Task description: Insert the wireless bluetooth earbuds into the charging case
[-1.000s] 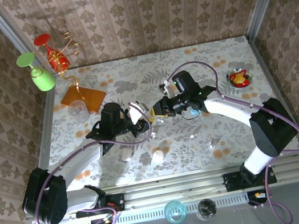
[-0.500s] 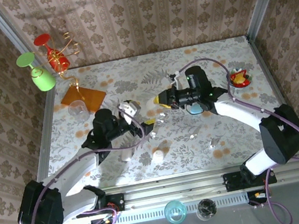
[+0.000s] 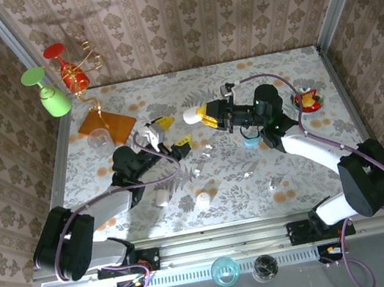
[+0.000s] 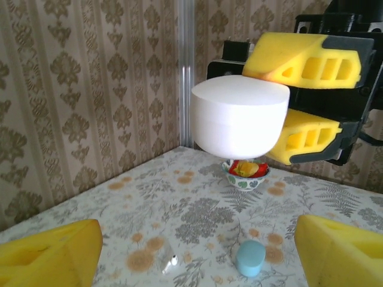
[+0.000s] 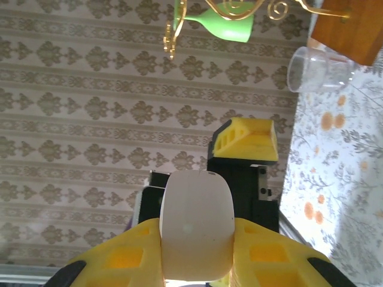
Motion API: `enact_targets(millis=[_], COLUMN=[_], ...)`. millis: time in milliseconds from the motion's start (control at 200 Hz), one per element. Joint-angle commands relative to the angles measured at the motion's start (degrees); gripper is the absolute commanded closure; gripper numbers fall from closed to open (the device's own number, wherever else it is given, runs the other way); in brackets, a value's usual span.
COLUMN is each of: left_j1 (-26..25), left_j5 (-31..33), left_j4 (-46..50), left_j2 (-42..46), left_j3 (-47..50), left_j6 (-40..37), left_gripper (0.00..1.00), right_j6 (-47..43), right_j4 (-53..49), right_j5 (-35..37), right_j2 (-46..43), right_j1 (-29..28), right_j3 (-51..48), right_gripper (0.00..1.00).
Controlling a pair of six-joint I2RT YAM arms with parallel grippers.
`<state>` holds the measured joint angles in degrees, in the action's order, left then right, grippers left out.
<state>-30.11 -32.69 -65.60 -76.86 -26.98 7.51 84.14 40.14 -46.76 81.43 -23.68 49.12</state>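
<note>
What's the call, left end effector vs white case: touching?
Apart. Left wrist view: white case hangs in the right end effector; the open left end effector sits well clear of it, table visible between.

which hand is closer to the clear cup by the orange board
Left. The left hand hangs right of the clear cup; the right hand, gripping a white case, is farther right beyond it.

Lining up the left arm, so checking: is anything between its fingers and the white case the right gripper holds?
Nothing visible. The white charging case, gripped by the right gripper, hangs in the air straight ahead of the open left gripper, with only clear space between them.
</note>
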Motion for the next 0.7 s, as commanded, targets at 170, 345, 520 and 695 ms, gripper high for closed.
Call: enact_targets(millis=[170,345,520,695], left_j1=[-0.83,-1.18,-1.27,-1.36], left_j5=[-8.43,-10.28,-11.63,-12.42], left_j4=[-8.31,-8.37,-8.49,-8.5], left_j2=[-2.56,-3.54,-3.29,-2.93], left_j3=[-5.31,-6.67,-6.42,-6.67], left_j6=[-1.79,-0.51,2.2,4.17], left_gripper=[0.19,0.26,0.31,0.37], right_j6=[8.77,9.63,9.47,8.94], right_j4=[11.41,12.29,12.9,13.15], right_j5=[0.18,-0.08,-0.35,-1.19], right_j2=[-1.27,-0.01,1.13,2.1], right_j1=[-2.02,-3.38,-4.09,-4.42], right_j3=[-0.88,-0.29,-0.39,0.08], right_gripper=[0.87,0.87,0.88,0.9])
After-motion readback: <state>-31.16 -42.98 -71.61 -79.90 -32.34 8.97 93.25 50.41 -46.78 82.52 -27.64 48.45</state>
